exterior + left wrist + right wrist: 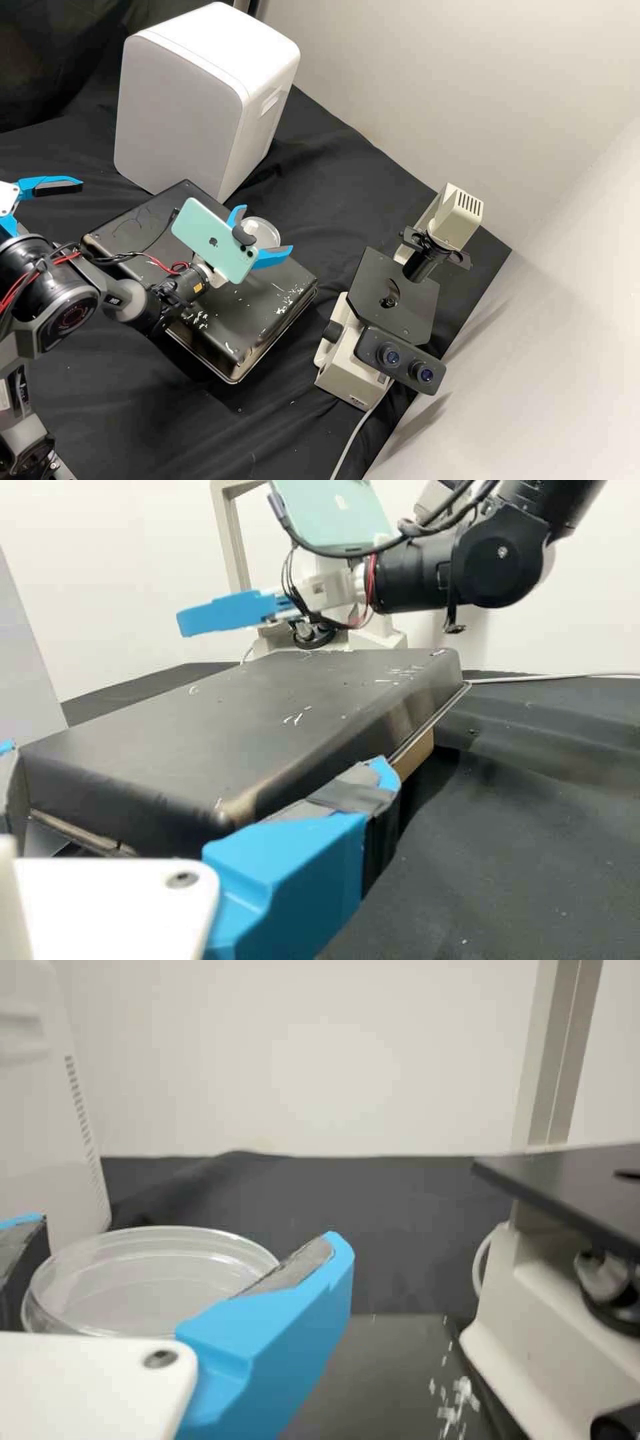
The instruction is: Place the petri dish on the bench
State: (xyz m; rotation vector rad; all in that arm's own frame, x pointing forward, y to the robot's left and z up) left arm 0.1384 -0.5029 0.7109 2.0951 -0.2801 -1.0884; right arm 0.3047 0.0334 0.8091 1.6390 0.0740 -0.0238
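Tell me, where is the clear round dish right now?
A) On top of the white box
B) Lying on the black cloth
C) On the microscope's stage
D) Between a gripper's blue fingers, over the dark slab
D: the petri dish sits between the blue fingers of the right gripper, above the dark slab.

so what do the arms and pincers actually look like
The right arm is dark grey with rounded joints. The right pincer and left pincer each have a white body and two bright blue fingers with grey pads at the tips. Thin red and black wires run along the right arm, and a mint green phone is mounted at its wrist.
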